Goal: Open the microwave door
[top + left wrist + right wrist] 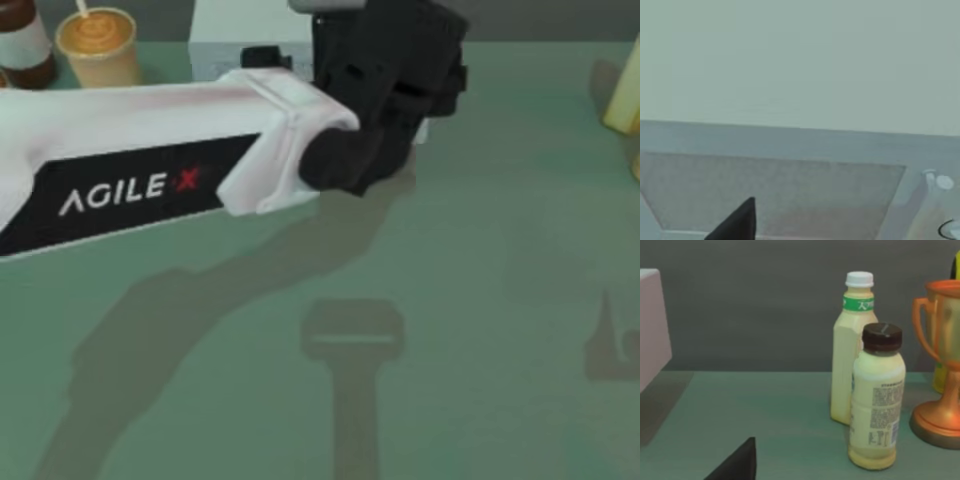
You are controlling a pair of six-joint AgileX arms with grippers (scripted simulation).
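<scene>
The microwave (250, 28) stands at the table's back centre, mostly hidden under my left arm. My left gripper (392, 105) hangs in front of it. Close up in the left wrist view is the microwave door (790, 142) with its speckled mesh window (790, 190). Its pale handle (917, 200) runs along one edge, beside a round knob (951, 230). One dark fingertip (740, 222) shows well off to one side before the window, with nothing between the jaws. My right gripper (800, 476) is parked out of the top view, one fingertip (740, 462) showing over the table.
A filled paper cup (97, 45) and a brown bottle (25, 40) stand at the back left. A yellow object (625, 95) sits at the right edge. The right wrist view shows two pale bottles (877, 400) and a copper trophy (940, 365).
</scene>
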